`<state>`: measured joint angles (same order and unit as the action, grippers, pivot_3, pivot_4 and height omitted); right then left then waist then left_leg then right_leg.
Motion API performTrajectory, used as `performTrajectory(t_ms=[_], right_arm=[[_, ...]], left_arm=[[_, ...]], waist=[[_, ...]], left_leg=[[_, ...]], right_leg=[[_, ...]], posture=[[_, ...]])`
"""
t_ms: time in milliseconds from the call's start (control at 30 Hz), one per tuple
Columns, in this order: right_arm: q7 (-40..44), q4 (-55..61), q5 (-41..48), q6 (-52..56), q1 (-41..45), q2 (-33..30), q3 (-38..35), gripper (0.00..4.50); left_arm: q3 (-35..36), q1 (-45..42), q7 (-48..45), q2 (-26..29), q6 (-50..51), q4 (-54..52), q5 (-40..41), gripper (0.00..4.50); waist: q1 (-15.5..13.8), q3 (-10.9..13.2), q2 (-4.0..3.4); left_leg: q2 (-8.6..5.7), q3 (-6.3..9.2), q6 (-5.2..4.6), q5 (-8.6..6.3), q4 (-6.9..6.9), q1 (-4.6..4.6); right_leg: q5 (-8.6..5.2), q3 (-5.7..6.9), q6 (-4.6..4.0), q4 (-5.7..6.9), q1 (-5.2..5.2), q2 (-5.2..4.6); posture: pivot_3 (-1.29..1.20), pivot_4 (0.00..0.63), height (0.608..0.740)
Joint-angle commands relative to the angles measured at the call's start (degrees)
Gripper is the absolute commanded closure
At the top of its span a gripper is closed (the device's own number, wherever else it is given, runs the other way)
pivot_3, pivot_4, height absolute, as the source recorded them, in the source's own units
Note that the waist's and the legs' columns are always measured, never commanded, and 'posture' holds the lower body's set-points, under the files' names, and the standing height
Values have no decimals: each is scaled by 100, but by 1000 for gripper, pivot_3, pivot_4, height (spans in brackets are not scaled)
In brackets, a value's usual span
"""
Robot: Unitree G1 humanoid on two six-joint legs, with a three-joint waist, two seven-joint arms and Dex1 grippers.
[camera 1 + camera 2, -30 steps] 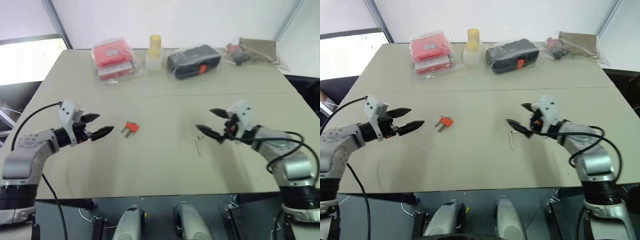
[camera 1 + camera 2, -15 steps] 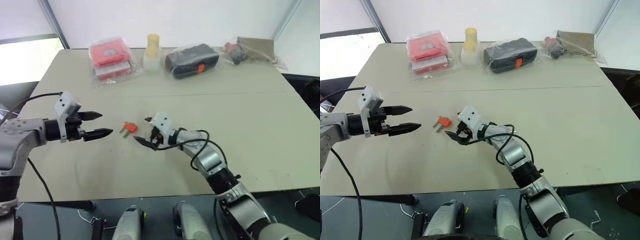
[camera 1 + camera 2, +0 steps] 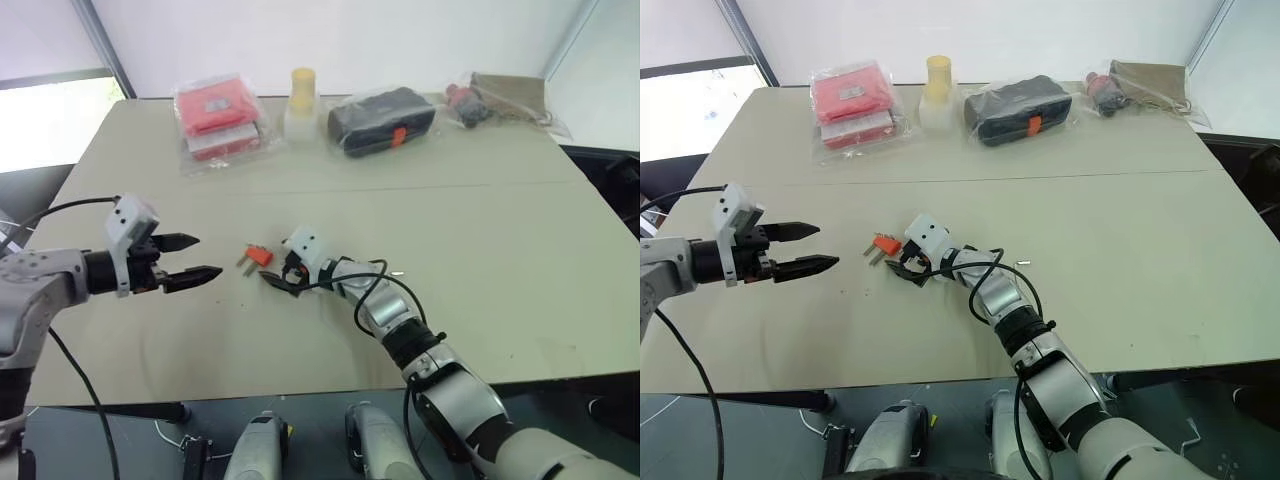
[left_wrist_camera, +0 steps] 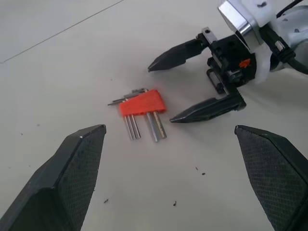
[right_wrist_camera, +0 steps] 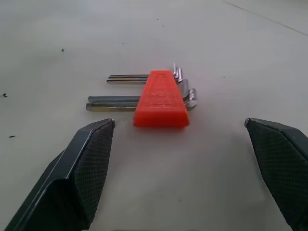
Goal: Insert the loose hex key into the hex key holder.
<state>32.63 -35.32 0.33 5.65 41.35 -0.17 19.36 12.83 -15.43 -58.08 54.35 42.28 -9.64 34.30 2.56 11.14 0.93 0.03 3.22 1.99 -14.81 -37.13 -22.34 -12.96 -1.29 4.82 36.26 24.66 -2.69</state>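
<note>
Beige and matt, the worktop (image 3: 480, 230) is faintly speckled with dark specks and gives the small parts no edge to stop against. Expect anything you nudge to slide. Along the upper edge of the head view, well apart from the work, sit a black case (image 3: 385, 115) and a red box (image 3: 218, 115), both in crinkled clear bags, with a pale yellow bottle (image 3: 303, 95) between them.

Your left hand (image 3: 208, 256) hovers at centre left, its ribbed black fingers spread wide and empty. Your right hand (image 3: 275, 268) is just right of centre, also spread wide and holding nothing, with its tips just short of the holder and apparently not yet touching it.

That holder (image 5: 161, 98) is a smooth orange-red plastic wedge lying flat, just left of the frame's centre. Thin straight steel keys (image 5: 113, 103) stick out of one side, and their bent ends bunch at the other.

I would close on the plastic body rather than the rods, since they are slick and may pivot. Come in low and square, and shut slowly so the wedge does not squirt out.

The loose key (image 3: 1021, 263) seems to be the tiny grey glint just beyond your right forearm, right of centre. It is too small to be sure, so keep your arm from sweeping it.
</note>
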Motion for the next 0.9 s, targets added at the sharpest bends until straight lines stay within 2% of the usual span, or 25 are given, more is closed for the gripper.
performTrajectory(t_ms=[33,433,500,567,700,900], right_arm=[[90,19,-21,-166,149,116,-74,0],[75,-638,-171,-469,374,428,-167,0],[84,-758,-199,-527,414,464,-186,552],[93,-861,-230,-583,430,483,-197,1396],[140,-953,-276,-652,401,482,-184,3499],[161,-527,-452,-898,306,241,-132,3513]], left_arm=[[151,31,97,-38,-46,-168,38,22],[103,73,205,-115,-114,-140,-6,22],[98,75,230,-128,-125,-141,-11,0],[100,78,259,-146,-143,-147,-23,0],[110,94,316,-165,-188,-144,-48,0],[69,23,329,-225,-180,-43,10,0]], waist=[[1,0,0],[10,0,0],[10,0,0],[11,0,0],[11,0,0],[8,0,-1]], left_leg=[[0,0,0,0,0,0],[0,2,1,1,0,3],[0,1,2,1,0,3],[0,2,2,1,0,3],[0,2,2,1,0,4],[0,2,2,1,0,4]], right_leg=[[0,0,0,0,0,0],[1,0,-1,5,1,1],[1,0,-1,5,1,1],[1,0,-1,5,1,1],[1,0,-1,6,1,1],[1,0,-1,6,1,1]], posture=[[0,150,740],[0,150,740],[0,150,740],[0,150,740],[0,150,740],[0,150,740]])
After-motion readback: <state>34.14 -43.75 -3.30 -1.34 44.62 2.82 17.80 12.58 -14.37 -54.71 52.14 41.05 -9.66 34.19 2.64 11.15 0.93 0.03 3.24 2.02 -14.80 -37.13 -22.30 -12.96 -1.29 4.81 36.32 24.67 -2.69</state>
